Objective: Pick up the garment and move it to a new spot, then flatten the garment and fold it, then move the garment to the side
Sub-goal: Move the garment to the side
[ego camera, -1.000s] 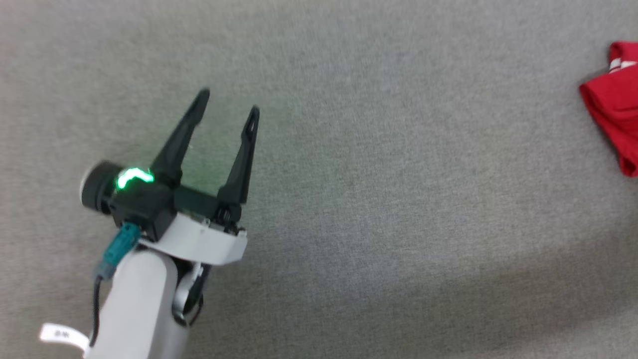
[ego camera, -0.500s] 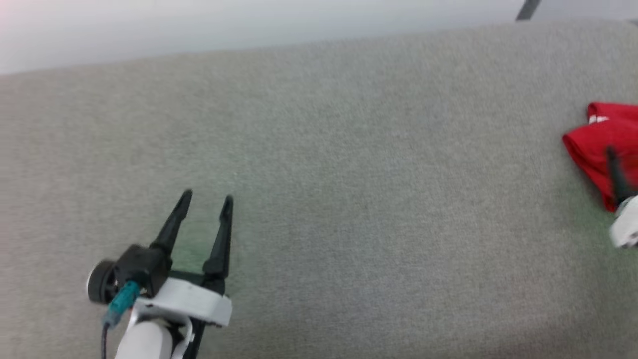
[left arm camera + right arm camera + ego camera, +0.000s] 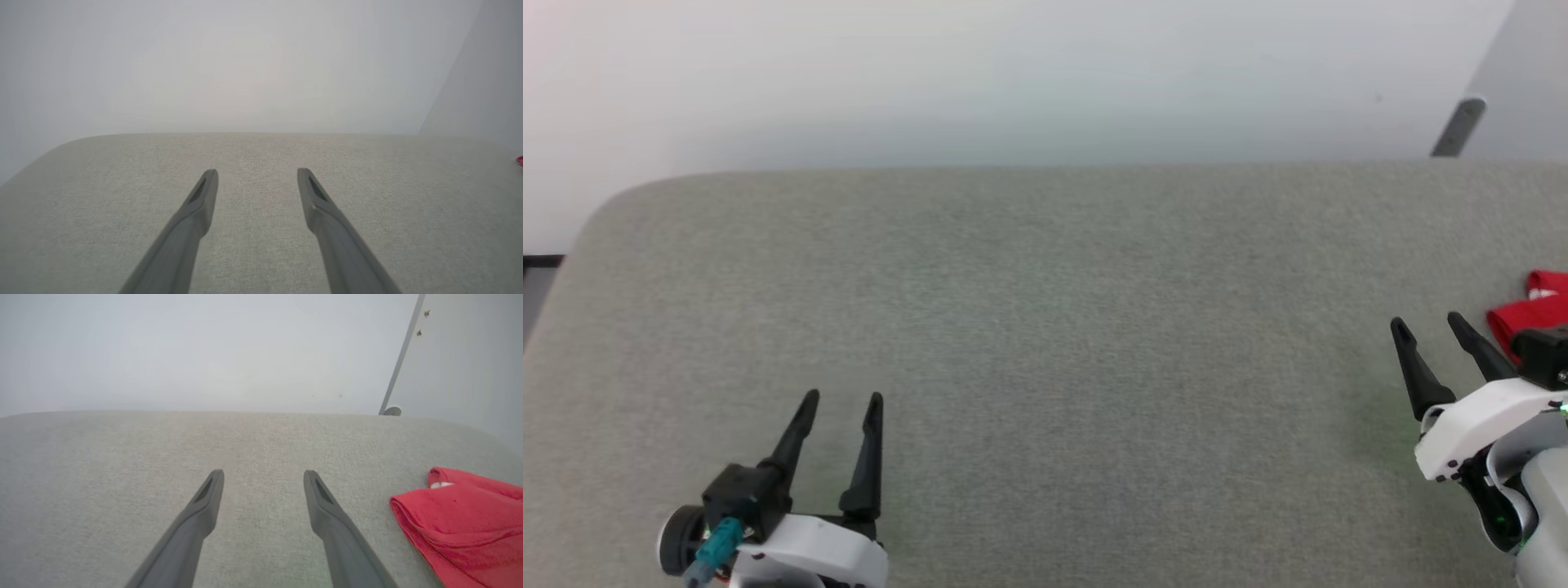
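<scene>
free: grey surface middle | obstacle: garment just beside right claw

The garment is red fabric gathered into a compact, folded bundle. It lies flat on the grey fabric-covered counter, at its right side and short of the far edge. In the right wrist view the garment shows a rounded, softly creased fold along its left edge and a small white patch near its far corner.
</scene>
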Motion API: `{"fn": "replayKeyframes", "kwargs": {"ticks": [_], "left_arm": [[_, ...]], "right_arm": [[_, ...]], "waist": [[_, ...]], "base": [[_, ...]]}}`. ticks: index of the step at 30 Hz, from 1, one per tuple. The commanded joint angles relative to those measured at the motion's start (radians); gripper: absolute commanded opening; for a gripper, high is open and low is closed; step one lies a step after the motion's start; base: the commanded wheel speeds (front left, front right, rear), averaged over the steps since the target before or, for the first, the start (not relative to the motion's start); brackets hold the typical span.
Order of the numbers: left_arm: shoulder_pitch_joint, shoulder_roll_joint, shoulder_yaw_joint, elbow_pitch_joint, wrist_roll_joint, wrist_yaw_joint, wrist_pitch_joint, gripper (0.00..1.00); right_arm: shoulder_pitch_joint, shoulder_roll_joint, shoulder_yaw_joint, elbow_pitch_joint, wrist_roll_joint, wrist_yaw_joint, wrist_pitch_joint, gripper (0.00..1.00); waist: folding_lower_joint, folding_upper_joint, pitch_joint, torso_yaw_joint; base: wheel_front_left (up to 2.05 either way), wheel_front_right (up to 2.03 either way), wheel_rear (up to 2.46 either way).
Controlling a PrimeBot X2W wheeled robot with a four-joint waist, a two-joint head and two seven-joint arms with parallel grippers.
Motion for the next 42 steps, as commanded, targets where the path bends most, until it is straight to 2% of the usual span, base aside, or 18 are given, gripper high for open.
{"fn": "replayKeyframes", "kwargs": {"ticks": [1, 6, 15, 42], "left_arm": [[0.012, 0.0, 0.011, -0.006, 0.011, -0.003, 0.001, 1.0], [0.027, -0.012, 0.034, -0.033, 0.018, -0.003, 0.001, 1.0], [0.055, -0.027, 0.038, -0.066, 0.011, -0.003, 0.001, 1.0], [0.192, -0.054, 0.076, -0.217, -0.004, -0.003, 0.001, 1.0]], "right_arm": [[0.018, 0.01, -0.015, -0.021, -0.012, -0.001, -0.005, 1.0], [0.075, 0.036, -0.103, -0.14, -0.074, -0.001, -0.006, 1.0], [0.291, 0.113, -0.272, -0.38, -0.18, -0.001, -0.006, 1.0], [0.622, 0.259, -0.487, -0.802, -0.316, -0.001, 0.074, 1.0]], "waist": [[0.0, 0.0, -0.04, 0.043], [0.0, 0.0, -0.056, 0.054], [0.0, 0.0, -0.075, 0.061], [0.0, 0.0, -0.047, 0.041]], "base": [[0.0, 0.0, 0.0], [0.0, 0.0, 0.0], [0.0, 0.0, 0.0], [0.0, 0.0, 0.0]]}}
